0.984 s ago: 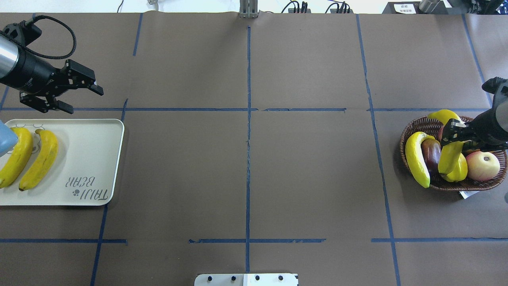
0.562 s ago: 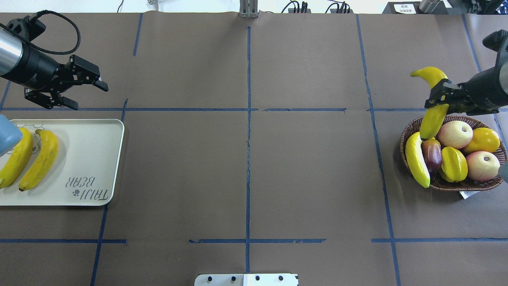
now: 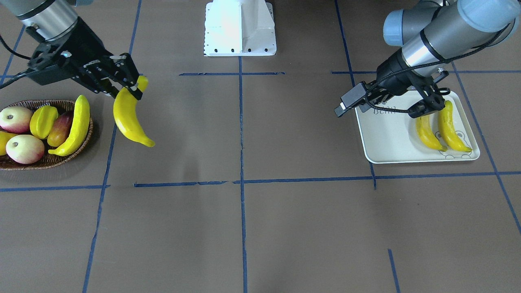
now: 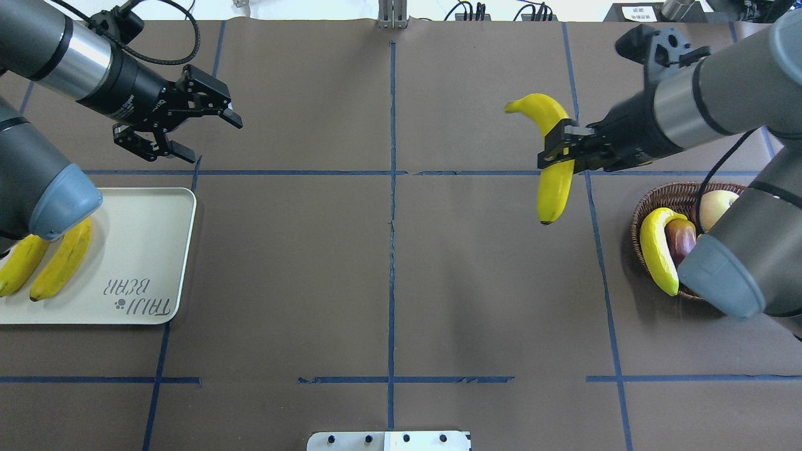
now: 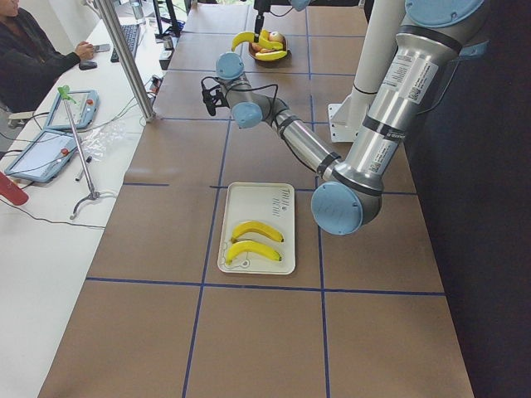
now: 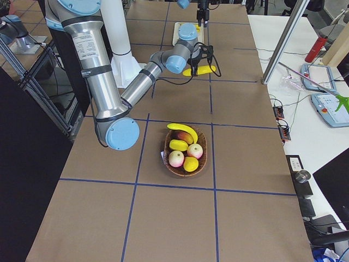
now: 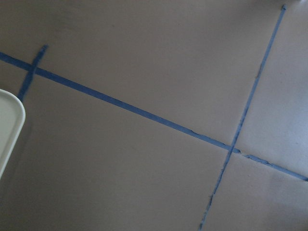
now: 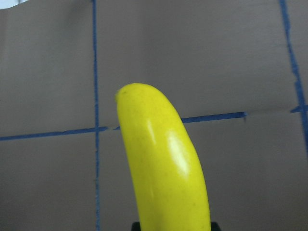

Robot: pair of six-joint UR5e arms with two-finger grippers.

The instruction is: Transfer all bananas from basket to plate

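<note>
My right gripper (image 4: pixel 555 154) is shut on a yellow banana (image 4: pixel 554 195) and holds it in the air, left of the basket (image 4: pixel 651 199). The same banana (image 3: pixel 127 118) hangs curved beside the basket (image 3: pixel 49 163), and it fills the right wrist view (image 8: pixel 163 183). One more banana (image 4: pixel 658 252) lies along the basket's left rim. Two bananas (image 4: pixel 62 260) (image 4: pixel 17 270) rest on the cream plate (image 4: pixel 144 250), partly under my left arm. My left gripper (image 4: pixel 210 136) is open and empty, above the table just beyond the plate's far right corner.
The basket also holds two pink-white apples (image 3: pixel 14 118), a starfruit (image 3: pixel 42 120) and a dark fruit (image 3: pixel 60 126). The robot base (image 3: pixel 240 28) stands at mid table edge. A person (image 5: pixel 33 50) sits at a side bench with tablets.
My right gripper has lifted the banana out of the basket and carried it left toward the table's middle. My left arm has swung right along the plate's far side, still open.
</note>
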